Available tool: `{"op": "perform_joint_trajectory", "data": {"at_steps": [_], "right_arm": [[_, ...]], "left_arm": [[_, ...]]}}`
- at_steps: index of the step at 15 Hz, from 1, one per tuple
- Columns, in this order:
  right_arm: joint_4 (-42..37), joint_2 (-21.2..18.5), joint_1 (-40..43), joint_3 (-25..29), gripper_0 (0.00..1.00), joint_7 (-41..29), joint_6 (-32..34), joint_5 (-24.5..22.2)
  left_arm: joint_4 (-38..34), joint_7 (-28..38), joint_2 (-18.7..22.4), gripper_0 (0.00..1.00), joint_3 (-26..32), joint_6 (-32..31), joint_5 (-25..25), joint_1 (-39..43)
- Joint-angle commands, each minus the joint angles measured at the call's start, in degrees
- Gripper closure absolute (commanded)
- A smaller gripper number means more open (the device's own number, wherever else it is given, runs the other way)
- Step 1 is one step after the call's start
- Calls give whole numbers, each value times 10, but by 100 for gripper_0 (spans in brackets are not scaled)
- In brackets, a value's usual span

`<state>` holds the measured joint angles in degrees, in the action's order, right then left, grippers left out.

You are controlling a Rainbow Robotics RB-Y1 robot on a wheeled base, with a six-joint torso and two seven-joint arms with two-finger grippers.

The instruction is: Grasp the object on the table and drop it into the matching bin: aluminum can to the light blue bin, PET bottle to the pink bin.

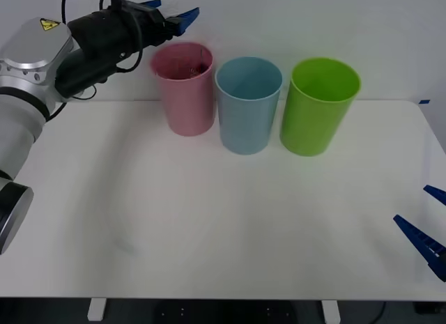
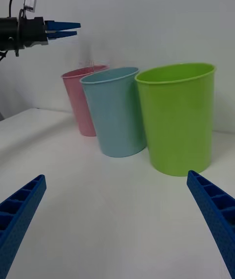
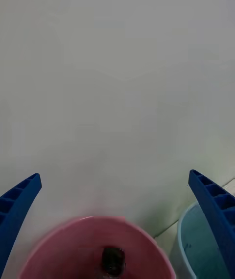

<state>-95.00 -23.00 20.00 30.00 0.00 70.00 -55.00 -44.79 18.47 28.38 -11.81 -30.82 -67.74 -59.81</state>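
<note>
pink bin [image 1: 185, 90]: one; your one pet bottle [image 3: 112, 260] sits inside it, black cap up.
light blue bin [image 1: 247, 104]: one, beside one green bin [image 1: 318, 104].
left tool [image 1: 173, 12]: above the pink bin, fingers apart, holding nothing.
right tool [image 1: 425, 230]: fingers apart, low over your table [image 1: 209, 219], right edge.

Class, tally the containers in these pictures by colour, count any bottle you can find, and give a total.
Pink bin: 1
Light blue bin: 1
Green bin: 1
PET bottle, inside the pink bin: 1
Total: 4
</note>
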Motion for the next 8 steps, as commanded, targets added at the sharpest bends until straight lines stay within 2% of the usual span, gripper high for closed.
{"op": "perform_joint_trajectory", "data": {"at_steps": [1,8], "right_arm": [[0,0,0,0,0,0,0,0],[0,0,0,0,0,0,0,0]], "left_arm": [[-16,-5,9,0,0,-9,39,20],[-121,-12,61,0,1,-16,132,124]]}}
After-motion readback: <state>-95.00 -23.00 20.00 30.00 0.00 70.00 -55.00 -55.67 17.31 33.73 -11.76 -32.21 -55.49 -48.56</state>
